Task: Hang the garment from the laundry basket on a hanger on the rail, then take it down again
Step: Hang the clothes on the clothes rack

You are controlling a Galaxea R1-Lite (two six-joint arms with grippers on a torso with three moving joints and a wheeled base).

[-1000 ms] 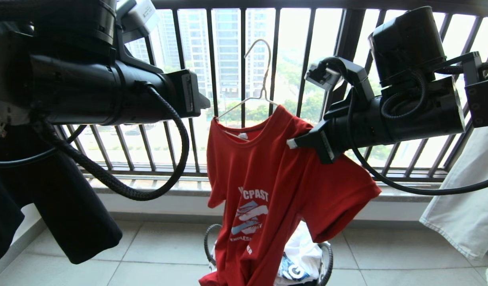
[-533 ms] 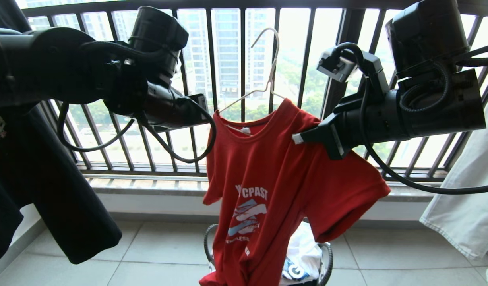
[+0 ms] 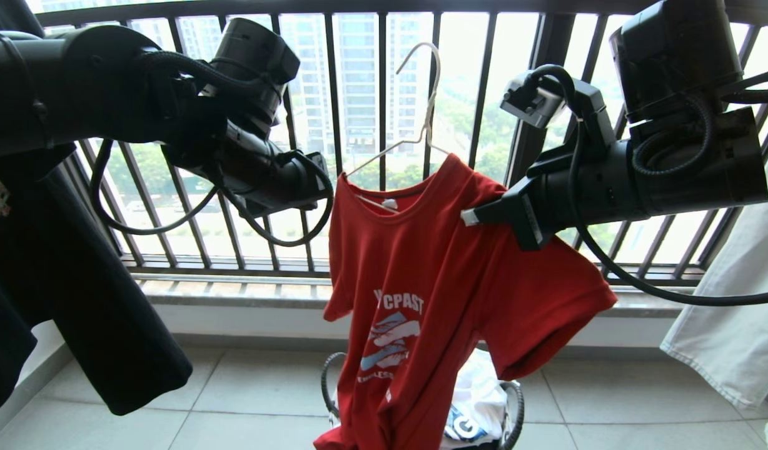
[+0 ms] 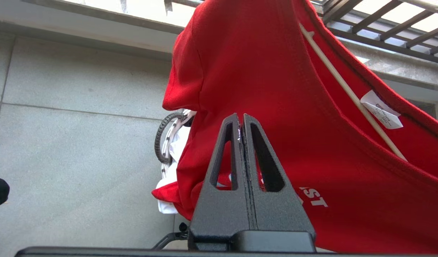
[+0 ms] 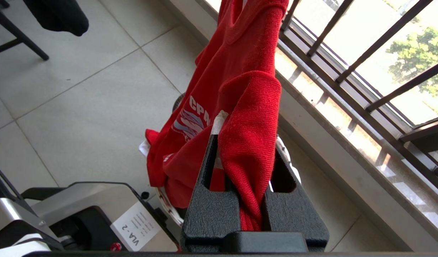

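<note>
My right gripper (image 5: 245,142) pinches the shirt's (image 3: 421,281) left shoulder; my left gripper (image 4: 241,123), clamped empty, hovers left.

Strong daylight is pouring in through the barred window railing (image 3: 384,125), washing the sky beyond it nearly white. Against that glare both arms are showing as dark, detail-poor shapes. The bars are bowing toward the head view's edges. The floor tiles (image 4: 62,107) are lying evenly lit and sharp.
</note>
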